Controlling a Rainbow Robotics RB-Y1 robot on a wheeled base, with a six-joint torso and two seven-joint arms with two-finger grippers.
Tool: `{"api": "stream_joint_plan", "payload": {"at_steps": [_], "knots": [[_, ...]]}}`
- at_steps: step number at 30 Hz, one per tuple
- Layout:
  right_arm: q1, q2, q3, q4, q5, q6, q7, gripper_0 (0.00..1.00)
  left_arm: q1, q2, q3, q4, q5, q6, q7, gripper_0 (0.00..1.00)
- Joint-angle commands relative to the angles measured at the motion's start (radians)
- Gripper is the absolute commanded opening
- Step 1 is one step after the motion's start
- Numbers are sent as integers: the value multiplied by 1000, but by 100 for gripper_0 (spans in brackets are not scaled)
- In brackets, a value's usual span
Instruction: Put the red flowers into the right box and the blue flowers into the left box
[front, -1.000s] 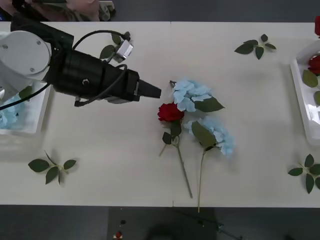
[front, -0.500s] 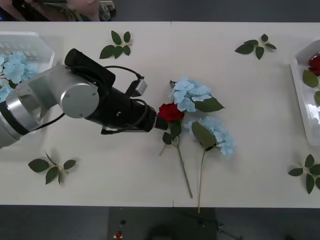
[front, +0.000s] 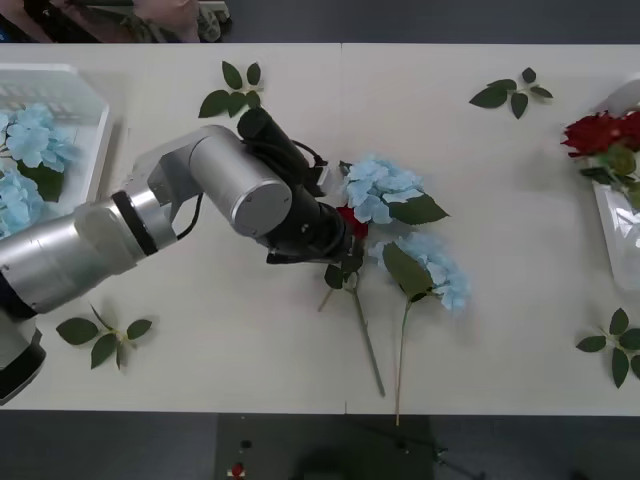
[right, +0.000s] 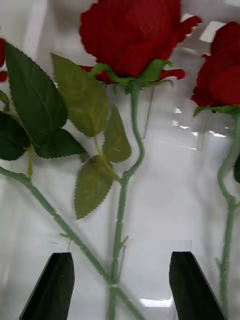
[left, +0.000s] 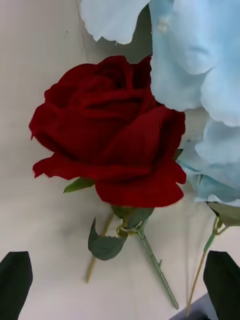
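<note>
The left claw (left: 120, 285) hangs open above the deep red artificial rose (left: 112, 150) at mid-tabletop (front: 250, 350), beside pale blue hydrangea stems (front: 385, 190); the right claw (right: 122, 285), open, sits over red roses (right: 132, 35) in the right shallow white plastic tray (front: 615, 225).

Red rose (front: 352, 222) mostly behind arm.

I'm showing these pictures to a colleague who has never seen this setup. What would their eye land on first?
Probably the big silver left arm reaching across the table, its open left gripper poised over the lone red rose at mid-table, which lies against two blue flowers. Next, the open right gripper hovers close above red roses in the right box at the table's right edge, while more blue blooms sit in the left box.
</note>
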Motion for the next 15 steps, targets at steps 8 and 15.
{"api": "stream_joint_plan", "payload": {"at_steps": [8,15], "knots": [[69,-118,-8,-333,-337,475,38,57,-97,-131,-33,195,-31,-23,46,100],[201,-138,-8,-557,-682,641,181,57,-125,-197,-66,321,-54,-76,44,100]]}}
